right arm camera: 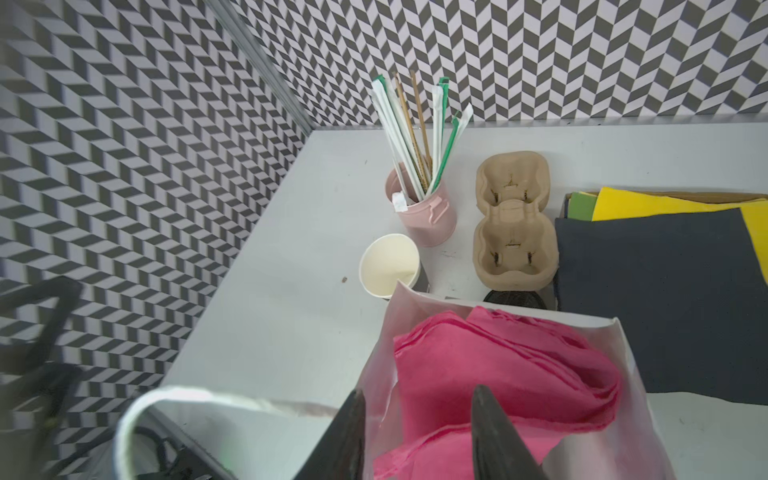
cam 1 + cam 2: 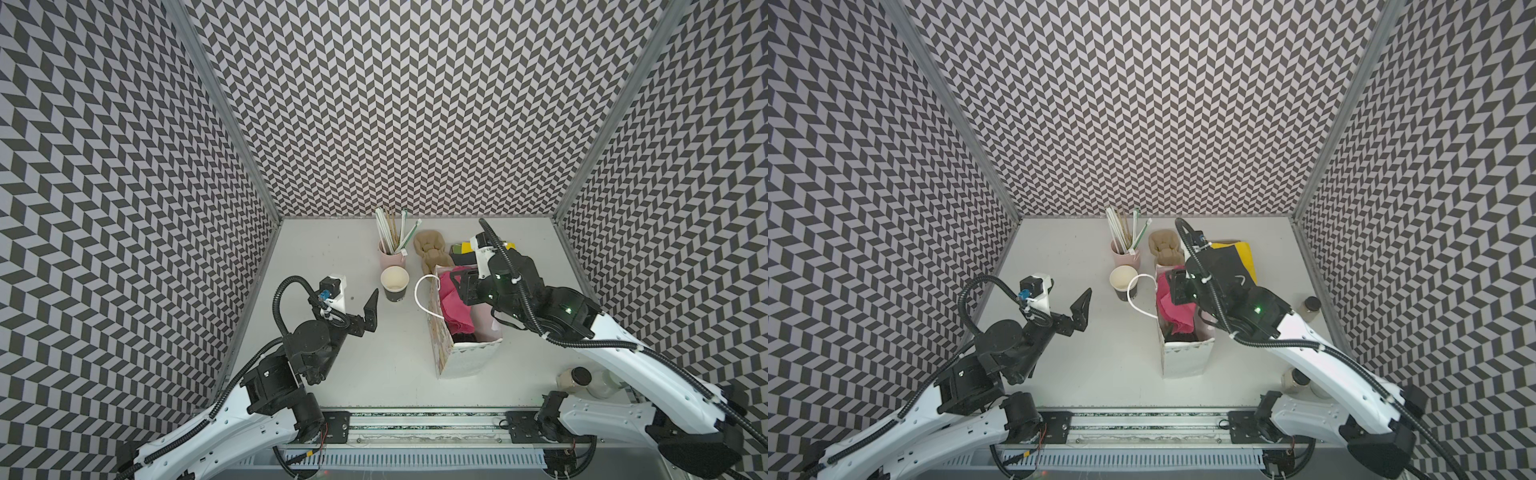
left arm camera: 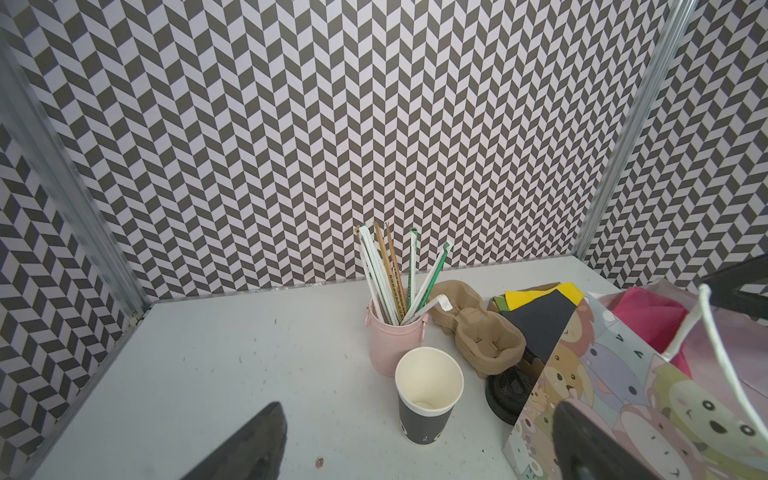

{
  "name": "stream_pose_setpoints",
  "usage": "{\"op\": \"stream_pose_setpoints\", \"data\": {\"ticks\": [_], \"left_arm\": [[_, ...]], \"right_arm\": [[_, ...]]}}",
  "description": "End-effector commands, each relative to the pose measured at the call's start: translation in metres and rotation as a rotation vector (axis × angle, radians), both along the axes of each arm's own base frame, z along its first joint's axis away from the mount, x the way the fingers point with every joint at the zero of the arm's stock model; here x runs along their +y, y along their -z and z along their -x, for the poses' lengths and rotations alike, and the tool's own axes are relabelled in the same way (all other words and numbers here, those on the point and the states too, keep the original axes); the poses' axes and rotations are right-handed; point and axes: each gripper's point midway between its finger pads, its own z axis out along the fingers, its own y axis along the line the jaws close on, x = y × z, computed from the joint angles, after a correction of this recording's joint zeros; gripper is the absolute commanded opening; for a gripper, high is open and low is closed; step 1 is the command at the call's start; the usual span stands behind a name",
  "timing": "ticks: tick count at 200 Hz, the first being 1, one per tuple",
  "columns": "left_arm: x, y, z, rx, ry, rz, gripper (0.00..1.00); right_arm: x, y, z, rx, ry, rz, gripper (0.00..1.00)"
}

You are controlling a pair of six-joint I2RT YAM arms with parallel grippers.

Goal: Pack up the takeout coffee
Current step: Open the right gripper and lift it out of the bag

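Left gripper (image 3: 417, 409) was fully released, with nothing between its jaws, and hovered above the table (image 2: 316, 374) just short of the open paper cup (image 2: 394, 282). That cup was lidless, cream inside, upright.

Right gripper (image 1: 417, 388) was over the mouth of the cartoon-print gift bag (image 2: 465, 361), jaws parted and nothing pinched. In the right wrist view one finger sat over the pink tissue paper (image 1: 498, 374) and the other at the bag's side wall.

Takeout coffee (image 2: 461, 332) looked to be inside the gift bag, a dark shape low under the tissue. Lid and print were too hidden to confirm.

The bag stood upright mid-table, its white rope handle (image 2: 419, 291) hanging toward the open cup.

Behind the cup stood a pink tin of straws (image 2: 390, 255), and beside the tin lay a pulp cup carrier (image 2: 430, 247). A black lid stack (image 3: 505, 390) touched the bag's far end. Yellow and black sheets (image 1: 665, 270) lay past the carrier. Two tan bottles (image 2: 575, 380) sat by the right arm's base.
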Motion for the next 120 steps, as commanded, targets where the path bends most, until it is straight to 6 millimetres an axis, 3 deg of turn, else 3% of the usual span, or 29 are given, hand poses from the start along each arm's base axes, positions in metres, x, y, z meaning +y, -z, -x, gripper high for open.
{"op": "stream_pose_setpoints", "data": {"ticks": [1,50,76,97,120], "left_arm": [[0.001,-0.003,0.000,-0.006,-0.004,0.031,1.00],[0.002,-0.005,0.000,-0.009,-0.005,0.035,1.00],[0.002,-0.005,0.001,-0.010,-0.002,0.036,1.00],[0.002,-0.005,0.000,-0.009,-0.001,0.035,1.00],[0.001,-0.005,0.001,-0.009,0.003,0.036,1.00]], "right_arm": [[0.002,0.017,-0.016,-0.017,0.033,0.084,0.41],[0.002,0.063,-0.025,0.061,0.059,0.138,0.39],[0.009,0.069,-0.017,0.111,0.017,0.119,0.38],[0.014,0.049,-0.010,0.106,-0.024,0.072,0.38],[0.006,-0.007,-0.006,0.017,-0.023,0.004,0.39]]}}
